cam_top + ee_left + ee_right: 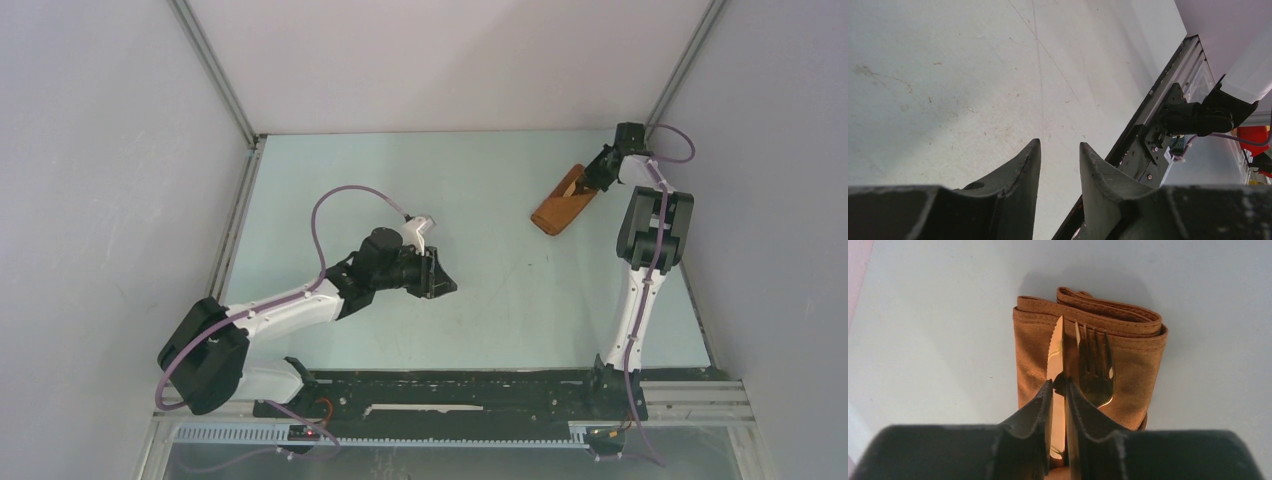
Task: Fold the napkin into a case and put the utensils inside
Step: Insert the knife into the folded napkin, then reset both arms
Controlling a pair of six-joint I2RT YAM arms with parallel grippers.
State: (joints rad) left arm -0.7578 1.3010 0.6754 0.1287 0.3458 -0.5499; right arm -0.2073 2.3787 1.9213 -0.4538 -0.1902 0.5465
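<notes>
The rust-orange napkin is folded into a narrow case (pixel 562 203) at the far right of the table. In the right wrist view the case (pixel 1138 365) holds two golden-looking utensils side by side: a knife (pixel 1055 350) and a fork (pixel 1095 370), their heads pointing at the folded end. My right gripper (pixel 1059 383) hovers over the knife's blade with its jaws a narrow slit apart, and the knife shows through that slit. It sits at the case's far end (pixel 597 178). My left gripper (pixel 440 275) is open and empty over the bare mid-table (pixel 1060 145).
The pale green table (pixel 480 300) is walled by grey panels on both sides and behind. A black rail (pixel 450 400) with the arm bases runs along the near edge. The right arm's base (pixel 1193 117) shows in the left wrist view.
</notes>
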